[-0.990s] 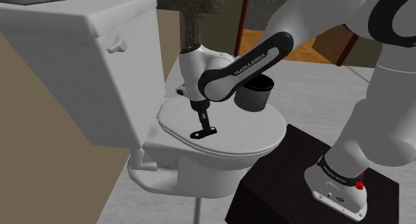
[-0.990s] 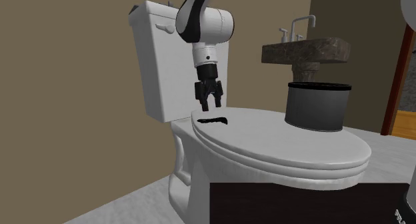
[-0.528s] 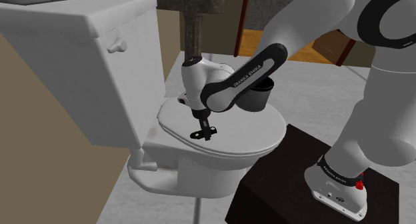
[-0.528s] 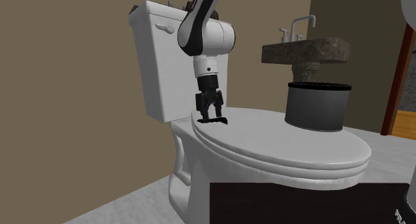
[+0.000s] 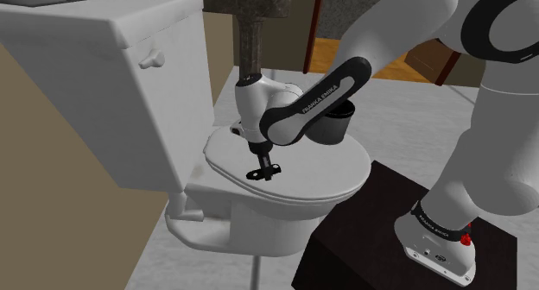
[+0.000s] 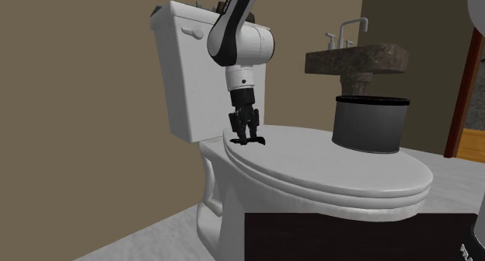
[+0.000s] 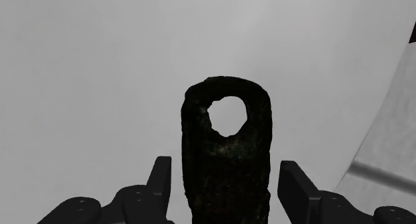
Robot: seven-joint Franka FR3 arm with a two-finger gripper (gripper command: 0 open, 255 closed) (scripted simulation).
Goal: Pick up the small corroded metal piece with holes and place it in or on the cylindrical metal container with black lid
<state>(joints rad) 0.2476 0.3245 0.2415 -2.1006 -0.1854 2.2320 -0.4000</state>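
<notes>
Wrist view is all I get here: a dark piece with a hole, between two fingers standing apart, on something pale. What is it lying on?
Observer: A closed white toilet lid, near the tank.
Operator: Where's the can?
Observer: The grey can with a black top stands on that same toilet lid, to the right of the gripper in the second exterior view.
Operator: Is the piece lifted?
Observer: No, the piece lies on the toilet lid, with the gripper down around it.

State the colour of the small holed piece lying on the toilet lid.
Almost black, faintly flecked. The piece shows best in the wrist view.
</notes>
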